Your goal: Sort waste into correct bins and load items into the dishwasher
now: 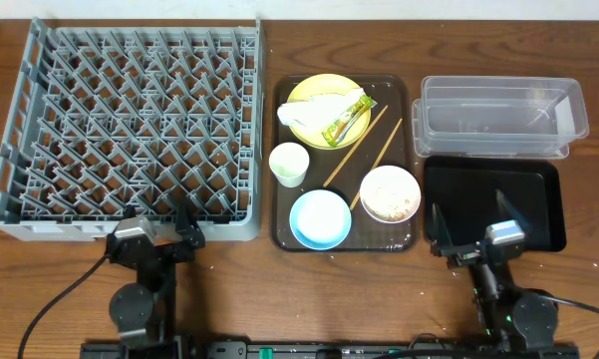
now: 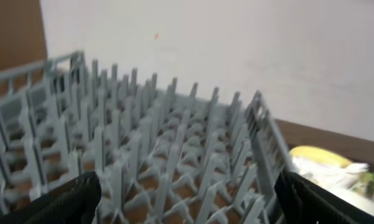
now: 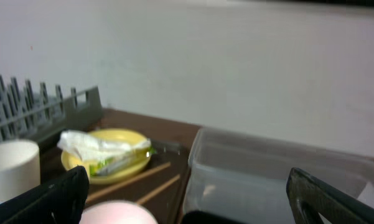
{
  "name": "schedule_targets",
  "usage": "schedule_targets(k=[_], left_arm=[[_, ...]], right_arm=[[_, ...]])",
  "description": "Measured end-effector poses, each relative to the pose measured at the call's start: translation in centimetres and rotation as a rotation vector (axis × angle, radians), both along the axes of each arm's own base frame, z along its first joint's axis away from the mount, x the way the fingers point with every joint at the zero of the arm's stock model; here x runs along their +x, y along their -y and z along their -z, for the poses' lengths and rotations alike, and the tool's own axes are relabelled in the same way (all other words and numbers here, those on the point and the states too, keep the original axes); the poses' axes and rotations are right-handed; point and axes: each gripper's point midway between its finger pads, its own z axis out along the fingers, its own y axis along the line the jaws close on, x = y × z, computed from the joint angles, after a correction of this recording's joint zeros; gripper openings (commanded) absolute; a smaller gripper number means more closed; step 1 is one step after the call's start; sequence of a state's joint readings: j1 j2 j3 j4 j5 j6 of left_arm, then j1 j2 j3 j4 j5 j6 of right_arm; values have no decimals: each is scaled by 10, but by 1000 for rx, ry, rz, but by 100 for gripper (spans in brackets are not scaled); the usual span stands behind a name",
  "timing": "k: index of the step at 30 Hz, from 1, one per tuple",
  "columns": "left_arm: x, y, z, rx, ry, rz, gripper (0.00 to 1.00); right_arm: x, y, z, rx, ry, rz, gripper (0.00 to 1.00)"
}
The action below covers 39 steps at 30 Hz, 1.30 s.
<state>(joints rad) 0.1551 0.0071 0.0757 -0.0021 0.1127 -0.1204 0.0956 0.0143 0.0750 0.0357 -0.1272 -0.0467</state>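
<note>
The big grey dishwasher rack (image 1: 130, 120) fills the left. On a brown tray (image 1: 399, 95) sit a yellow plate (image 1: 324, 85) with the napkin (image 1: 314, 108) and green wrapper (image 1: 346, 122), chopsticks (image 1: 364, 148), a white cup (image 1: 289, 165), a blue bowl (image 1: 320, 219) and a white bowl (image 1: 390, 172) holding rice scraps (image 1: 390, 199). To the right lie the clear tub (image 1: 503, 100) and black tray (image 1: 528, 199). My left gripper (image 1: 157, 224) (image 2: 187, 199) stands open at the rack's near edge. My right gripper (image 1: 470, 224) (image 3: 187, 193) is open over the black tray's near edge. Both are empty.
The right wrist view looks over the white bowl (image 3: 118, 213) toward the chopsticks (image 3: 137, 177), plate (image 3: 121, 134), cup (image 3: 12, 168) and clear tub (image 3: 267, 174). A pale wall stands behind the table. Bare wood shows along the front edge between the arms.
</note>
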Motion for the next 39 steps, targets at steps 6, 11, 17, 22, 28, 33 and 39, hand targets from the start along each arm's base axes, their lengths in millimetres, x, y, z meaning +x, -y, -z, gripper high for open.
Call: schedule_targets(k=[6, 11, 17, 22, 28, 33, 39], left_arm=[[-4, 4, -44, 35, 58, 19, 93], [-4, 4, -59, 43, -1, 21, 93], [-3, 4, -82, 76, -58, 27, 93], [-2, 4, -100, 88, -88, 30, 93], [5, 3, -101, 70, -199, 35, 93], [9, 3, -118, 75, -193, 35, 93], [9, 3, -120, 85, -192, 36, 93]], right_arm=[[-6, -3, -34, -1, 17, -19, 99], [-4, -7, -57, -14, -13, -43, 99], [4, -12, -75, -24, -90, -68, 99], [15, -20, -86, -29, -153, -108, 99], [29, -31, -96, -31, -244, -170, 99], [48, -47, -119, -28, -273, -254, 99], [83, -70, -135, -7, -377, -379, 99]])
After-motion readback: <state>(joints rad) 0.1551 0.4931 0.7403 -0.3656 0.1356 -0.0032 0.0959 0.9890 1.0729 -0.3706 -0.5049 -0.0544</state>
